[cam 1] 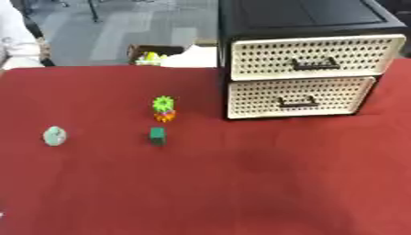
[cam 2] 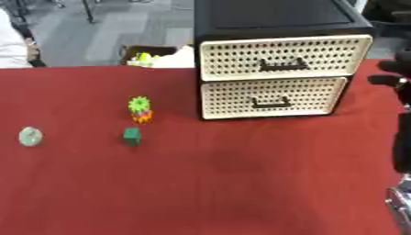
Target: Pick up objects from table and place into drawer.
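The left eye view shows a red table [cam 1: 241, 183] with a black two-drawer cabinet [cam 1: 305, 55], both cream drawers shut, and left of it a green gear [cam 1: 163, 103] atop an orange piece [cam 1: 164, 115], a green block [cam 1: 157, 136] and a pale green disc [cam 1: 54, 136]. In the right eye view the right hand [cam 2: 393, 73] shows dark at the right edge beside the cabinet, whether open or curled I cannot tell

Drawer unit [cam 1: 305, 69] stands on the worktop [cam 1: 241, 183], far right; two drawers, upper drawer [cam 1: 314, 57] over lower drawer [cam 1: 298, 97], both closed. Left of the unit: gear-shaped toy [cam 1: 163, 109]. Block [cam 1: 157, 136] lies just in front of that toy, apart from it. Rounded object [cam 1: 54, 136] lies well left of the unit, level with the block.
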